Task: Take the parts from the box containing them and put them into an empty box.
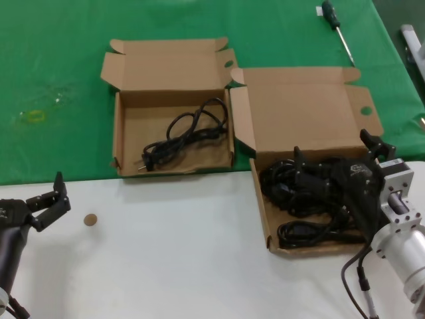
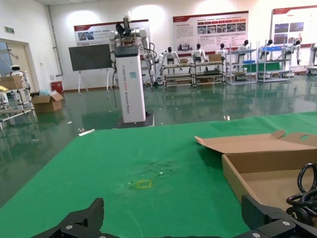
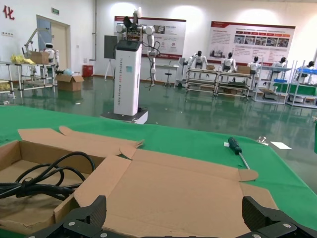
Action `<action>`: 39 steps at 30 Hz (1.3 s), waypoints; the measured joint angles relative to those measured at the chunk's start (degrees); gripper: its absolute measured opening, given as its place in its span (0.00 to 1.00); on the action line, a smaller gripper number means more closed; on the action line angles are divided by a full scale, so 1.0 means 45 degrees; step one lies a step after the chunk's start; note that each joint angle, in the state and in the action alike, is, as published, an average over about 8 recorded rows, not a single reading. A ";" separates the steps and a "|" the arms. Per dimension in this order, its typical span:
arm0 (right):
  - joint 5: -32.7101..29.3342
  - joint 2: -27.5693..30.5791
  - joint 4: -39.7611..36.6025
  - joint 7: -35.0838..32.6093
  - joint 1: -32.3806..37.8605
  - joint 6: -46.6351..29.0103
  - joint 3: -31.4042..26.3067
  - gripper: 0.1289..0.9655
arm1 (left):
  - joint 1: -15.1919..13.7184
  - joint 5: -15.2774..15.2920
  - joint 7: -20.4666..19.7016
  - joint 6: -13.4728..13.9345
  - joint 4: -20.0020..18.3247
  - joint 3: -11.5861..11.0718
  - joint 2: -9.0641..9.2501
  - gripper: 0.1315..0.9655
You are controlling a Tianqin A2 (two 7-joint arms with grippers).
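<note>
The wider box (image 1: 302, 109) stands at the right with its broad lid open and holds several black power cords (image 1: 295, 193) in a tangled pile. The smaller box (image 1: 133, 113), at the left on the green cloth, holds one looped black cord (image 1: 189, 129). My right gripper (image 1: 334, 154) is open and empty, hovering over the wider box just above the cord pile. In the right wrist view its jaws (image 3: 171, 218) stand wide apart in front of the lid (image 3: 173, 188). My left gripper (image 1: 56, 198) is open and empty, low over the white table at the near left.
A screwdriver (image 1: 335, 23) lies on the green cloth at the far right; it also shows in the right wrist view (image 3: 235, 148). A small brown disc (image 1: 89, 219) lies on the white table near my left gripper. A yellow mark (image 1: 33, 116) is on the cloth at the left.
</note>
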 joint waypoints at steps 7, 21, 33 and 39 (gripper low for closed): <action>0.0000 0.0000 0.0000 0.0000 0.0000 0.0000 0.0000 1.00 | 0.0000 0.0000 0.0000 0.0000 0.0000 0.0000 0.0000 1.00; 0.0000 0.0000 0.0000 0.0000 0.0000 0.0000 0.0000 1.00 | 0.0000 0.0000 0.0000 0.0000 0.0000 0.0000 0.0000 1.00; 0.0000 0.0000 0.0000 0.0000 0.0000 0.0000 0.0000 1.00 | 0.0000 0.0000 0.0000 0.0000 0.0000 0.0000 0.0000 1.00; 0.0000 0.0000 0.0000 0.0000 0.0000 0.0000 0.0000 1.00 | 0.0000 0.0000 0.0000 0.0000 0.0000 0.0000 0.0000 1.00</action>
